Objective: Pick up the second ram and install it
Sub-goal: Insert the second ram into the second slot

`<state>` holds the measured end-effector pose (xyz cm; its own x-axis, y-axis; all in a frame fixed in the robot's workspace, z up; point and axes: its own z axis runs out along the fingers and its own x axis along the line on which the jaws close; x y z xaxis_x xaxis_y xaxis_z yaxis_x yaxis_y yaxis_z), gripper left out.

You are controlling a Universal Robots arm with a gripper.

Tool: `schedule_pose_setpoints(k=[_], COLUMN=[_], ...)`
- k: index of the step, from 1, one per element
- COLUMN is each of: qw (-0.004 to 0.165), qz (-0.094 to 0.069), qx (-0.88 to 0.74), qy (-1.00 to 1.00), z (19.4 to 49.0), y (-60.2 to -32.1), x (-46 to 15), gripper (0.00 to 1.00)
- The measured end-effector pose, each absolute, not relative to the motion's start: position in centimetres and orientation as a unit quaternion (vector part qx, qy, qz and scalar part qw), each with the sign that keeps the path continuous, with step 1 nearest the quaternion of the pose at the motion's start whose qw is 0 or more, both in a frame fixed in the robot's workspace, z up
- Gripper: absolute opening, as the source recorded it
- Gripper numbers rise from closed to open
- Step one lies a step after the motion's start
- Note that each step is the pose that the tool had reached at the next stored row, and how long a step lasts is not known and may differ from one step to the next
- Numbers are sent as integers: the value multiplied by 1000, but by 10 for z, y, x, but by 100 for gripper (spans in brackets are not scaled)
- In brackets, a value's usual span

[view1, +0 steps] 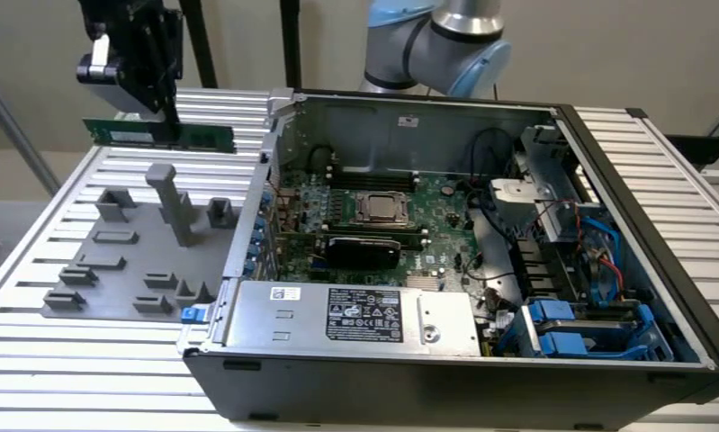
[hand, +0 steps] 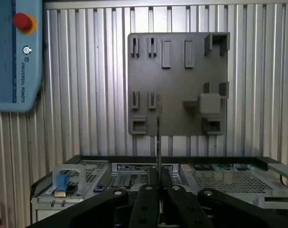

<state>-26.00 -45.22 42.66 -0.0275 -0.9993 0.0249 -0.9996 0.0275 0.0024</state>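
The second ram (view1: 157, 133) is a long green stick held level in the air above the far edge of the grey holder plate (view1: 107, 270), at the exterior view's left. My black gripper (view1: 167, 110) is shut on its top edge from above. In the wrist view the ram (hand: 158, 137) appears edge-on as a thin dark line running out from between my fingertips (hand: 158, 183), with the holder plate (hand: 177, 80) below it. The stick hangs outside the open computer case (view1: 455, 378), beside its wall at the exterior view's left.
Inside the case lie the green motherboard (view1: 444, 193), the CPU socket (view1: 381, 209), long black slots (view1: 372, 169) and a power supply (view1: 359, 315). Upright grey posts (view1: 167, 202) stand on the holder plate. A teach pendant (hand: 15, 52) lies on the ribbed table (hand: 87, 95).
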Motion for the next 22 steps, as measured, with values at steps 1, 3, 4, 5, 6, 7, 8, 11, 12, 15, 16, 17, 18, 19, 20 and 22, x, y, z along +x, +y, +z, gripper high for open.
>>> schedule_pose_setpoints(k=[1, 3, 4, 5, 6, 7, 8, 11, 12, 15, 16, 17, 18, 19, 20, 22], qw=[10, 10, 9, 9, 9, 9, 9, 9, 9, 9, 9, 9, 9, 9, 9, 9], qz=[8, 8, 8, 7, 7, 7, 7, 7, 7, 7, 7, 7, 7, 7, 7, 7], qx=[697, 697, 697, 697, 697, 697, 697, 697, 697, 697, 697, 697, 697, 697, 697, 697], qy=[-717, -717, -717, -717, -717, -717, -717, -717, -717, -717, -717, -717, -717, -717, -717, -717], z=[427, 427, 427, 427, 427, 427, 427, 427, 427, 424, 423, 422, 421, 419, 418, 414], y=[-452, -452, -452, -452, -452, -452, -452, -451, -451, -449, -448, -447, -447, -445, -444, -441], x=[-255, -246, -242, -237, -232, -228, -224, -210, -205, -192, -187, -183, -178, -174, -169, -160], gripper=[0, 0, 0, 0, 0, 0, 0, 0, 0, 0, 0, 0, 0, 0, 0, 0])
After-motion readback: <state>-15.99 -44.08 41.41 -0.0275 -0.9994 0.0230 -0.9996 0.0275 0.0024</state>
